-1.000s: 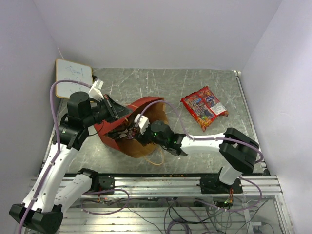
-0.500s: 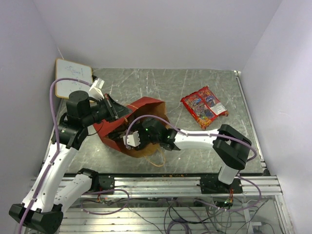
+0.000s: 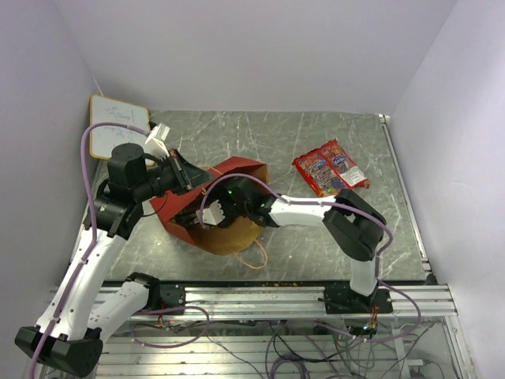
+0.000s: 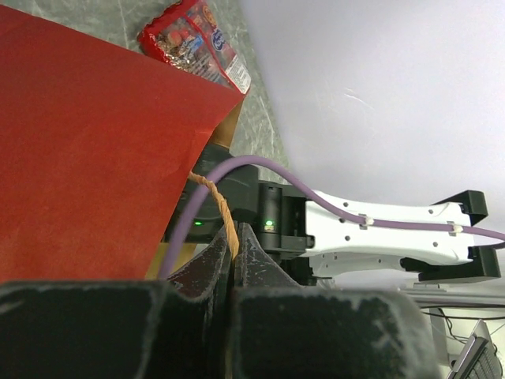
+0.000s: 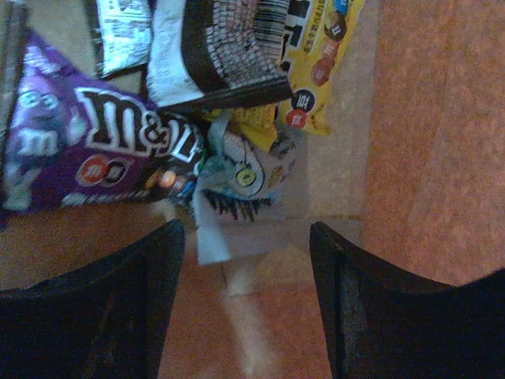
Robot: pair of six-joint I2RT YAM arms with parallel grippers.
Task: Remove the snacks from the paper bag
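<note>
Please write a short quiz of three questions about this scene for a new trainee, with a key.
1. True or false: the right gripper is shut on the purple packet.
2. Where do the red packets lie? A) inside the paper bag B) on the table, right of the bag C) under the bag
3. Fill in: the left gripper pinches the bag's twisted paper ____.
Key: 1 false, its jaws stand open in front of the small clear packet; 2 B; 3 handle.
</note>
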